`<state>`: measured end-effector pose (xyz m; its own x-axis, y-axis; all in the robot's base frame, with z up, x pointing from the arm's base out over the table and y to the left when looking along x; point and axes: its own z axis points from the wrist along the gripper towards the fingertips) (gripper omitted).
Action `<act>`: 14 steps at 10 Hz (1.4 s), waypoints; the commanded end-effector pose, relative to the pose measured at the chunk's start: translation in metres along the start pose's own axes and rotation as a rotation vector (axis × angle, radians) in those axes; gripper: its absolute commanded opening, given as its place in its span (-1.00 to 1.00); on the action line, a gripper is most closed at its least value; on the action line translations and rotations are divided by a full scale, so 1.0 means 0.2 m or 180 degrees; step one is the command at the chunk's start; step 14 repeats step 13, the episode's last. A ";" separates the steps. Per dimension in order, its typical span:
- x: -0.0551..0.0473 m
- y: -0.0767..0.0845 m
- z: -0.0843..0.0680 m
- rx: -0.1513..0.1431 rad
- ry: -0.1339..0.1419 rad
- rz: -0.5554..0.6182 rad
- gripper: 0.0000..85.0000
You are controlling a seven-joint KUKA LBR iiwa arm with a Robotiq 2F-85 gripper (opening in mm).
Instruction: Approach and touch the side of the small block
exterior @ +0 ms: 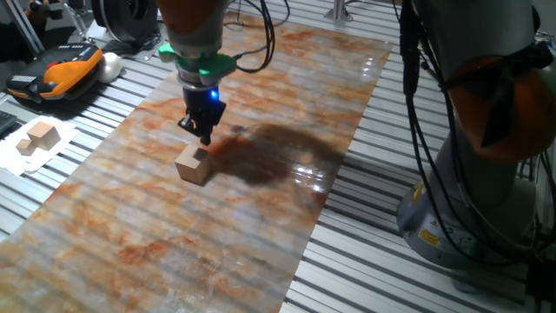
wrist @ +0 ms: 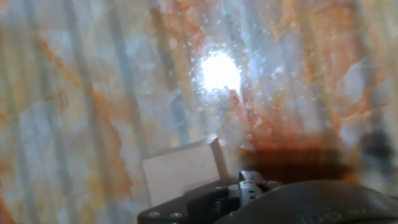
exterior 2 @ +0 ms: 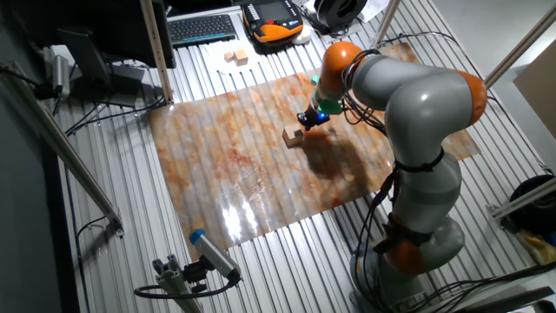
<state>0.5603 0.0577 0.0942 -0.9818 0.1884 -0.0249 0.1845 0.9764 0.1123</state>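
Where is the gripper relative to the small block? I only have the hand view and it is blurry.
Observer: In one fixed view the gripper hangs at the top back edge of the small block, very close; actual contact can't be confirmed.
Operator: Are there other blocks around?
Observer: Yes, paler wooden blocks sit on white paper off the marbled mat, far from the gripper.
Operator: Anything else beside the mat?
Observer: An orange and black handheld pendant lies on the slatted table beyond those blocks.
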 end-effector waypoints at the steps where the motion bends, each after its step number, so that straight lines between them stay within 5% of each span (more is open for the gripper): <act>1: -0.01 -0.02 -0.03 0.0034 -0.0004 -0.0020 -1.00; 2: -0.01 -0.03 -0.06 0.0164 -0.0027 -0.0100 -1.00; 5: 0.01 -0.05 -0.17 0.0306 -0.0099 -0.0172 -1.00; 14: 0.00 -0.07 -0.27 0.0329 -0.0086 -0.0215 -1.00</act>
